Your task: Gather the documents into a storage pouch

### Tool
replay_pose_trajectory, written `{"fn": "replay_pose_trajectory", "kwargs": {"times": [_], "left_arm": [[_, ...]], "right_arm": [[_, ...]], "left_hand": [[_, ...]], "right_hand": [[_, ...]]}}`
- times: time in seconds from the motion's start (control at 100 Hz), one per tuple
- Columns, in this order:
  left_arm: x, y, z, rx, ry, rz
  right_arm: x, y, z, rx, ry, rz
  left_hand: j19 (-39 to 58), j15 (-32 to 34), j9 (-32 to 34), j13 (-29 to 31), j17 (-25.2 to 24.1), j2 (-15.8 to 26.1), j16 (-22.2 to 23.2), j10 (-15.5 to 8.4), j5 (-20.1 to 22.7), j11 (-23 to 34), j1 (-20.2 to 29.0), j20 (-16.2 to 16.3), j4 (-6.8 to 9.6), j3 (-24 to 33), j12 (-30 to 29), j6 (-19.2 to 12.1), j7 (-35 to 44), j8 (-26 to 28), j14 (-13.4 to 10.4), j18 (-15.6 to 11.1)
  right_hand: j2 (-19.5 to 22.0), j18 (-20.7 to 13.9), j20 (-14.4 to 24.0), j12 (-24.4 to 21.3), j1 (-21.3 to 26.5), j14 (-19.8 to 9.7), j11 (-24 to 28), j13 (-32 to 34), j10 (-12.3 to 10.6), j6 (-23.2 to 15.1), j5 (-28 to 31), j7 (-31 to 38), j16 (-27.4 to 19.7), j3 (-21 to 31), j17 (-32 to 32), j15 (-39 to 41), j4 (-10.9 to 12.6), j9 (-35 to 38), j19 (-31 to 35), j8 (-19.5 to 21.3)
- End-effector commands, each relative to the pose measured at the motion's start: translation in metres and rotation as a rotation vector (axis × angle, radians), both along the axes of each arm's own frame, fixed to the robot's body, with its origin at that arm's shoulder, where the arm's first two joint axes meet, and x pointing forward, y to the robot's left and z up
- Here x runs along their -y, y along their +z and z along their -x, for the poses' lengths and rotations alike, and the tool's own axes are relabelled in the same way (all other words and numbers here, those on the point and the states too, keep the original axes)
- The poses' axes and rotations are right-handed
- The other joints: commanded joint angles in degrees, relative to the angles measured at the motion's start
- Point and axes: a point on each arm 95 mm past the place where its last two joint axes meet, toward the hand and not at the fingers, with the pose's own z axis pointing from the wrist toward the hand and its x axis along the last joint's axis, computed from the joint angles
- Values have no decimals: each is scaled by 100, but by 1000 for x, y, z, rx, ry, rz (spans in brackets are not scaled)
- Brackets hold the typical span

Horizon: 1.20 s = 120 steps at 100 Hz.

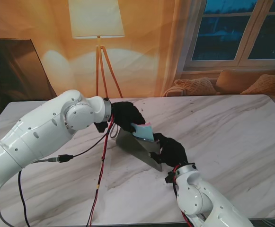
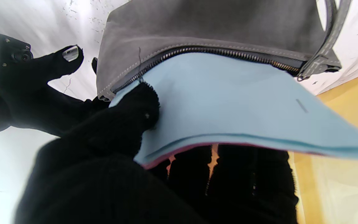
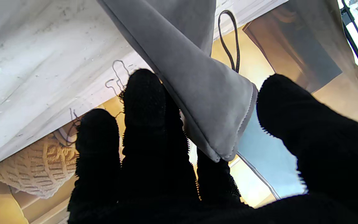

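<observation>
Grey pouch [image 1: 139, 147] takes blue documents [image 1: 144, 130] from left robot hand [image 1: 126, 115].

Stand view: high behind the arms, facing down and forward over the marble table [image 1: 232, 127], taking in the whole grey pouch [image 1: 139, 147].
Left wrist view: pressed close to the pouch [image 2: 216, 28] mouth, looking along its zipper.
Right wrist view: close under the pouch [image 3: 197, 87] corner.
Shared: the pouch appears in all three.

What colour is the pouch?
Grey suede-like zip pouch, clearest in the left wrist view.
</observation>
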Motion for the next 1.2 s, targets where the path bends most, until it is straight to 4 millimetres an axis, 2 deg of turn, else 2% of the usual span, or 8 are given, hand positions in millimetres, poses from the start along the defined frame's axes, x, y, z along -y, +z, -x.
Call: {"fn": "replay_pose_trajectory", "kwargs": {"times": [0.0,0.12,0.18,0.22,0.44,0.77,0.95,1.19], "left_arm": [[2,3,1,5,-9,-8],[2,3,0,6,-11,-8],[2,3,0,10,-15,-11],[1,4,0,13,-18,-12],[-1,2,2,48,-34,-9],[-5,1,8,81,-30,20],[-7,-4,11,64,-21,24],[-14,-8,14,58,-15,3]], "right_arm": [[-6,-5,1,-31,13,6],[-9,-7,0,-51,34,0],[-11,-8,0,-58,48,-12],[-11,-8,1,-61,52,-20],[-10,-7,0,-64,57,-45],[1,4,-2,-79,44,-109],[4,5,-3,-101,50,-131],[5,6,-3,-111,55,-142]], "left_hand": [[188,127,208,188,-2,-22,56,-117,247,192,-6,123,122,386,99,-153,263,14,143,-35],[172,123,203,167,-24,-36,51,-114,242,196,-25,121,118,419,96,-146,273,8,144,-46],[143,88,165,101,-69,-21,41,-120,225,179,-52,113,108,421,89,-145,264,-10,131,-63],[115,43,119,39,-114,-11,29,-119,214,149,-67,103,98,409,79,-148,253,-27,130,-73],[-309,-1122,-557,-790,-579,-2,-405,-2,196,-1073,-207,-119,91,311,26,-276,-9,-225,87,-126],[-469,-2060,-1087,-1148,-667,-4,-1081,88,-60,-2481,-244,-142,29,204,-366,-293,-417,-128,85,-106],[-96,-962,-850,-636,-372,165,-568,139,137,-2586,268,39,-123,-100,-385,-319,-236,-123,-49,-162],[-208,-790,-1027,-831,-515,418,-351,116,-23,-2463,499,-40,-148,-518,-93,-321,-411,-183,-95,-216]], "right_hand": [[-2,53,-55,-126,-82,57,-70,55,-2,-3,575,159,-82,148,69,-122,170,296,159,-14],[-15,29,-120,-154,316,-4,-73,178,-118,-334,1491,361,-140,581,198,-184,191,681,152,-15],[-274,6,-191,-78,726,-62,-125,226,-191,-556,1710,873,-164,699,230,-234,-444,828,158,-599],[-332,-25,-216,-21,1037,-64,-176,264,-222,-694,1831,1263,-238,618,267,-277,-624,948,138,-847],[-142,-60,-253,187,1854,-12,-339,322,-345,-1059,2230,1913,-620,446,355,-204,-635,1299,110,-1096],[81,-91,-251,329,2118,-73,-319,452,-407,-1213,2691,2244,-606,265,494,-133,-577,1535,135,-897],[86,-96,-249,344,2057,-79,-359,422,-408,-1213,2609,2227,-601,210,487,-147,-575,1489,128,-908],[39,-130,-243,382,1756,-112,-408,373,-378,-1139,2418,2169,-552,170,419,-148,-609,1374,95,-946]]}}
